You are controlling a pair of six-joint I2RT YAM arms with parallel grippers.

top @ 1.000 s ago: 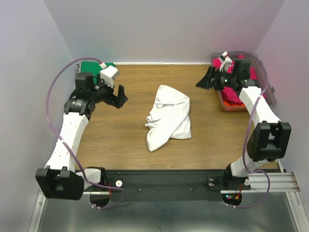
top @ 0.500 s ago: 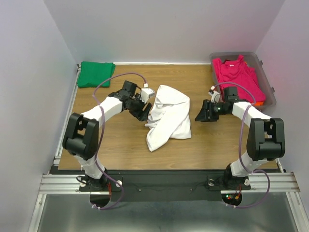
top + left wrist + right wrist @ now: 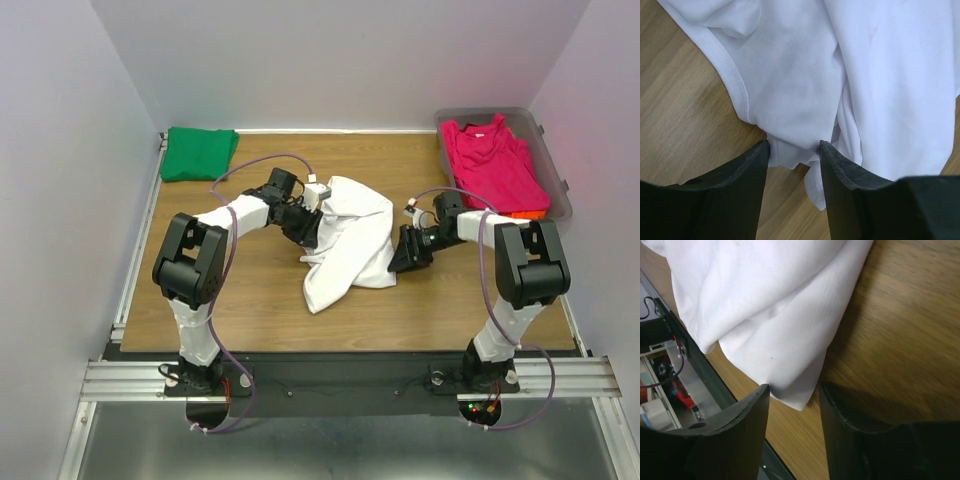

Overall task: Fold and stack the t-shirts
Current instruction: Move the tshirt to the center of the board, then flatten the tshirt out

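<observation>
Soft white tee (image 3: pixel 350 240), crumpled into lumpy folds, lies left of clear plastic tub (image 3: pixel 558 185). L gripper (image 3: pixel 794 145) & R gripper (image 3: pixel 793 387), both nearer it than 1 s ago, have jaws apart, straddling its edges.

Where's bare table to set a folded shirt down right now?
Back centre, between green t-shirt and tub; front strip between white t-shirt and the near edge. Crowded in the middle: left gripper and right gripper flank the white t-shirt.
</observation>
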